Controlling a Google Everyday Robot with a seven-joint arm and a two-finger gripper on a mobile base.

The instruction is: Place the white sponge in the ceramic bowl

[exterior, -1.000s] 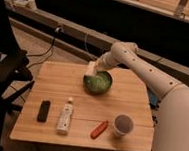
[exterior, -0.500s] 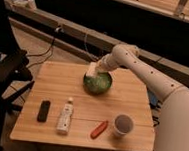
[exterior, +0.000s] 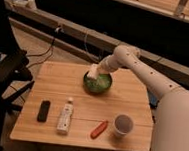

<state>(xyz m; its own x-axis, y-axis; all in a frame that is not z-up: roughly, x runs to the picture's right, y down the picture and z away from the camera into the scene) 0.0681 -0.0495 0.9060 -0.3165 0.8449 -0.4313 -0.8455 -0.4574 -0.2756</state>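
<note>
End effector point(exterior: 95, 73) grasping white rectangular sponge point(exterior: 92, 71) at left rim of green ceramic bowl point(exterior: 97, 84); bare wooden table point(exterior: 57, 81) further left.

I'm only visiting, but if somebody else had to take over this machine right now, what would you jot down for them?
Hand: over the left rim of the ceramic bowl, with the white sponge at its tip.
Bowl: at the back middle of the wooden table.
Done: sponge carried to the bowl.
Left: set the sponge down inside the bowl, let go, pull the arm away.
Also on the table: a black object, a white bottle, a red object, a cup.
</note>
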